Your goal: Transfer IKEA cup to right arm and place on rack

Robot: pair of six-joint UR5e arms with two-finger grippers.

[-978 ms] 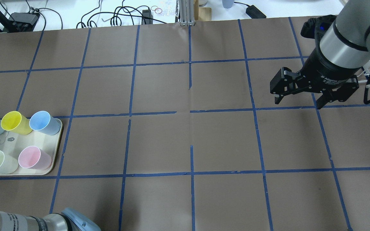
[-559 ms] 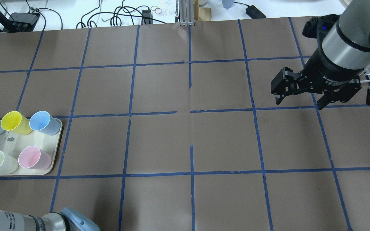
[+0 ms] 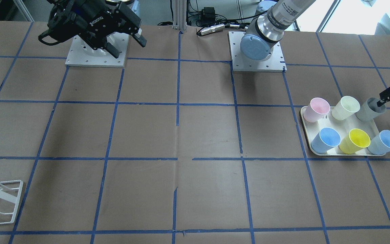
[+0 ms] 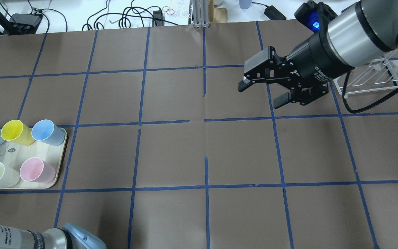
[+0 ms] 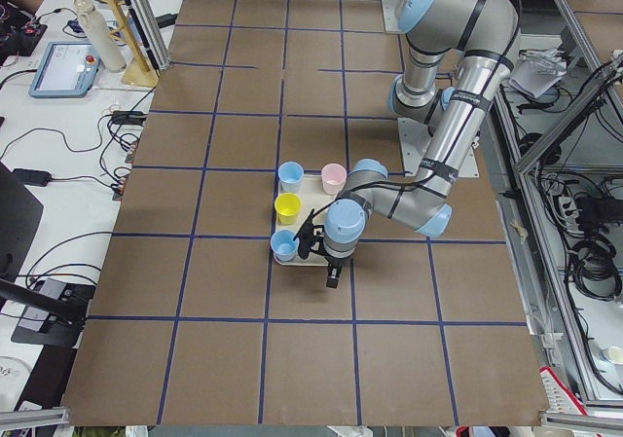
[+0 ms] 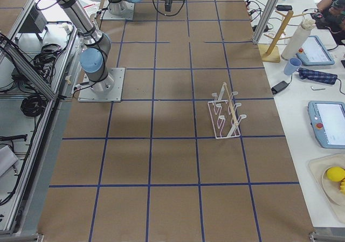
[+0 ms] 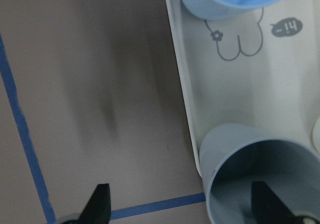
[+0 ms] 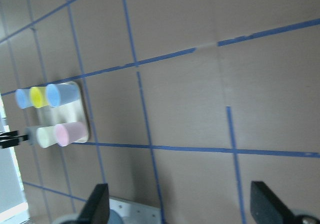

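at the left end of the brown paper-covered bench [image 3: 181, 135], on the side nearest the robot's base, the small pale grey plastic tumbler [image 3: 371, 109] stands in the corner of the shallow cream plastic tray [image 3: 305, 126], just beside a cream plastic cup [image 3: 346, 107]. the black two-finger left gripper [image 7: 182, 208] hangs over it with its jaws wide apart. in the wrist view one finger [image 7: 265, 204] sits inside the tumbler's mouth and the other is out over the bench, well clear of the wall.

we judge the step in hand to be the grasp on the tumbler's wall. to do it well we would first shift the gripper so the wall lies nearer the middle of the jaws, since a lopsided close would likely drag this light tumbler against the tray rim or tip it. we would pinch gently, then lift straight up past the tray rim and the cream cup, leaving the tumbler's body bare for the hand-over.

the black two-finger right gripper [image 4: 259, 94] hangs with jaws spread above the bench's right half, well apart from the tumbler. the white wire-frame rack [image 4: 368, 77] stands by the far edge toward the right end.
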